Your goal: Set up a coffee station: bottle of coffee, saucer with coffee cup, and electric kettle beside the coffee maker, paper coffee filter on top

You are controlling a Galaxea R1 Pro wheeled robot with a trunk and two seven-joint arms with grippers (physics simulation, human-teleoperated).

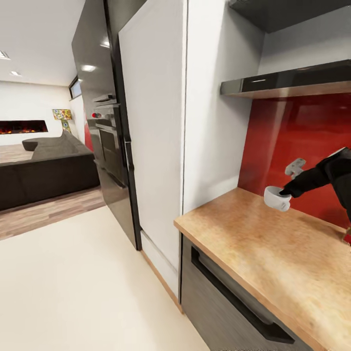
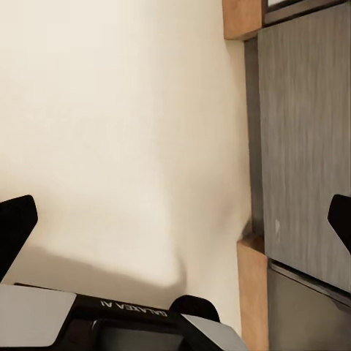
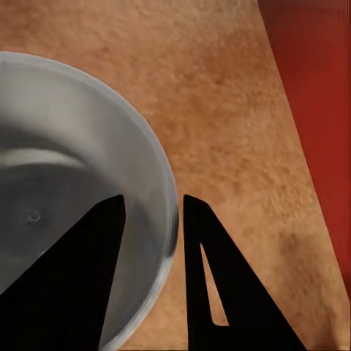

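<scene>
"GALAXEA AI", upside down, on left wrist housing (image 2: 131,311)

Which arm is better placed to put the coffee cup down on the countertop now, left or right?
The right. The right gripper already holds the coffee cup by its rim, one finger inside and one outside, above the countertop. The left gripper is open and faces the pale floor beside the grey cabinet fronts.

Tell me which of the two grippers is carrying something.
The right gripper: its fingers pinch the rim of the coffee cup above the countertop. The left gripper hangs open over the floor beside grey cabinet fronts, holding nothing.
</scene>
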